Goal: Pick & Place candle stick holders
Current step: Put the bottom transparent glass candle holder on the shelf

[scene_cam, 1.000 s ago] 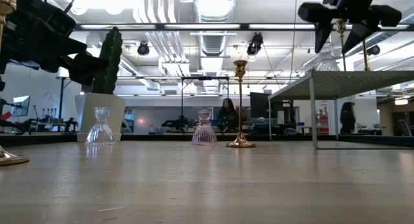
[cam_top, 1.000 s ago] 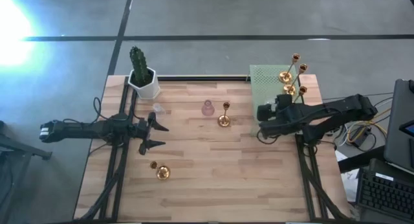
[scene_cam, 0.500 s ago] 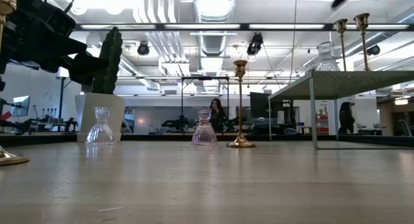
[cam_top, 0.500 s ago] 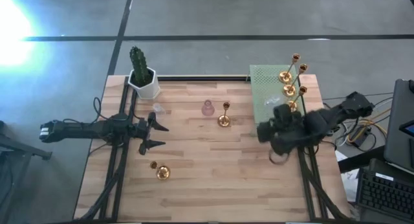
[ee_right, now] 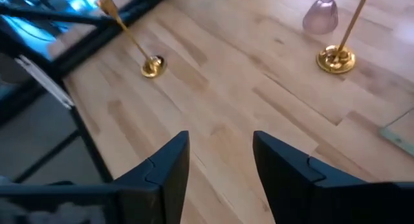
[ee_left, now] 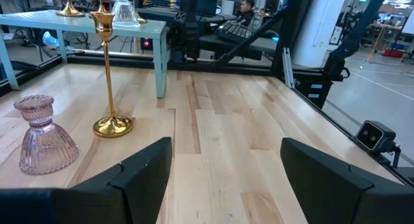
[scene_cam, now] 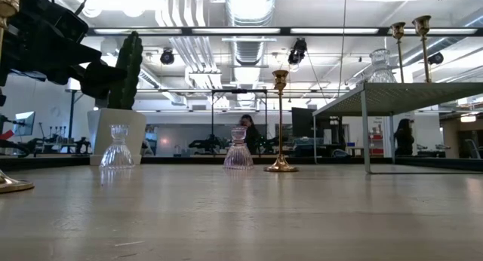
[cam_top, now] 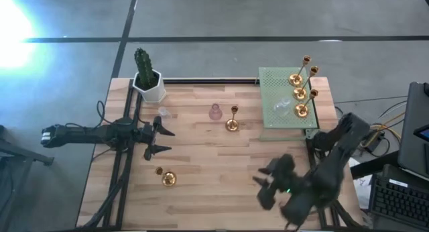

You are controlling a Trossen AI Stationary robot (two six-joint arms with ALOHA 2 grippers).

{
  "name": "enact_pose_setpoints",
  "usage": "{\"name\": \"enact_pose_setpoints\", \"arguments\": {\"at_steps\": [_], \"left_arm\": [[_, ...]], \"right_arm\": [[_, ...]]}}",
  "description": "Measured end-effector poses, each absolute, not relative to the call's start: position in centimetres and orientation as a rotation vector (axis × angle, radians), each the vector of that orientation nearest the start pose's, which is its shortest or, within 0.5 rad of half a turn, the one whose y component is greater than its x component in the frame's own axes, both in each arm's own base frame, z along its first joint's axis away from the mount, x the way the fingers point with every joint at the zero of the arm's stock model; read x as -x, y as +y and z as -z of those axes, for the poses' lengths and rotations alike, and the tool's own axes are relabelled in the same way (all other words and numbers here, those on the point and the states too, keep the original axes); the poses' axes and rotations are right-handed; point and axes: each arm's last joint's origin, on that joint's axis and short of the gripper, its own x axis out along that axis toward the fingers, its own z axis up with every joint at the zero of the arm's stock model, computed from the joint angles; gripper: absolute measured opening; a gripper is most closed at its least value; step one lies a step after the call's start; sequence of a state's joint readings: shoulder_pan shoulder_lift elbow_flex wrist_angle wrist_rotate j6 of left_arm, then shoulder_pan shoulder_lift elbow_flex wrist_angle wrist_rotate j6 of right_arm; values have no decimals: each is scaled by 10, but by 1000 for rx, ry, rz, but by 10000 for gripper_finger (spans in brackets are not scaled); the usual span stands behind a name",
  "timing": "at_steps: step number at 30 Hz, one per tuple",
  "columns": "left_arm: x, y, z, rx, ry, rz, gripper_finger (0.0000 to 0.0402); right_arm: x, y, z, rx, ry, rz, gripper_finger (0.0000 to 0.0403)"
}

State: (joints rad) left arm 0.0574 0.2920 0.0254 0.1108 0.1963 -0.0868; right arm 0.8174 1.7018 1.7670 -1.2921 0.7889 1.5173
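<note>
Three gold holders point(cam_top: 299, 92) and a clear glass one point(cam_top: 283, 108) stand on the raised green shelf point(cam_top: 269, 84) at the far right. A gold holder point(cam_top: 232, 125) and a pink glass one point(cam_top: 215, 112) stand mid-table. A clear glass one point(cam_top: 163, 112) stands near the cactus pot. Another gold holder point(cam_top: 167, 180) stands on its round base near the left front. My right gripper point(cam_top: 261, 186) is open and empty above the table's near right part. My left gripper point(cam_top: 159, 139) is open and empty at the left, with the pink holder point(ee_left: 42, 136) ahead of it.
A white pot with a green cactus point(cam_top: 147, 81) stands at the far left corner. The shelf stands on thin legs point(scene_cam: 364, 129) with room under it. Bare wood lies between the two grippers. A person point(scene_cam: 249, 133) shows in the room beyond the table.
My right gripper has risen from among the gold holders on the shelf, swung toward the table's near edge and a little left, and turned to face the mid-table holders. The holders on the shelf stay standing. My left arm has kept still.
</note>
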Motion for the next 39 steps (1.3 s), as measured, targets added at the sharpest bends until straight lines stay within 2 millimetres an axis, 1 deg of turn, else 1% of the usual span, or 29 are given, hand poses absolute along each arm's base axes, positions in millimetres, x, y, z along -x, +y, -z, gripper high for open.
{"name": "enact_pose_setpoints", "arguments": {"at_steps": [5, 7, 9, 11, 13, 15, 17, 20, 25, 27, 28, 30, 39], "left_arm": [[-114, 1, -158, 106, 161, 132, 294], [-114, 1, -158, 106, 161, 132, 294], [-114, 1, -158, 106, 161, 132, 294], [-114, 1, -158, 106, 161, 132, 294], [-114, 1, -158, 106, 161, 132, 294], [-114, 1, -158, 106, 162, 132, 294], [-114, 1, -158, 107, 164, 132, 294], [-115, 1, -157, 107, 171, 131, 294], [-115, 1, -157, 108, 175, 131, 294], [-115, 1, -156, 108, 176, 131, 294], [-115, 1, -156, 108, 179, 131, 294], [-115, 1, -156, 109, 184, 130, 294], [-115, 1, -156, 109, 182, 131, 294]], "right_arm": [[-262, 248, -321, -482, 613, 643, 150], [-266, 254, -306, -469, 576, 703, 144], [-266, 258, -293, -450, 486, 778, 137], [-263, 260, -281, -441, 354, 850, 130], [-265, 263, -263, -479, 236, 865, 122], [-266, 259, -247, -482, 221, 895, 112], [-276, 250, -235, -510, 247, 963, 101], [-284, 234, -227, -505, 325, 1059, 84], [-287, 217, -235, -550, 443, 1149, 45], [-290, 213, -235, -554, 446, 1165, 25], [-291, 211, -235, -546, 450, 1166, 16], [-292, 211, -234, -526, 467, 1164, 11], [-290, 213, -235, -483, 503, 1140, 13]]}}
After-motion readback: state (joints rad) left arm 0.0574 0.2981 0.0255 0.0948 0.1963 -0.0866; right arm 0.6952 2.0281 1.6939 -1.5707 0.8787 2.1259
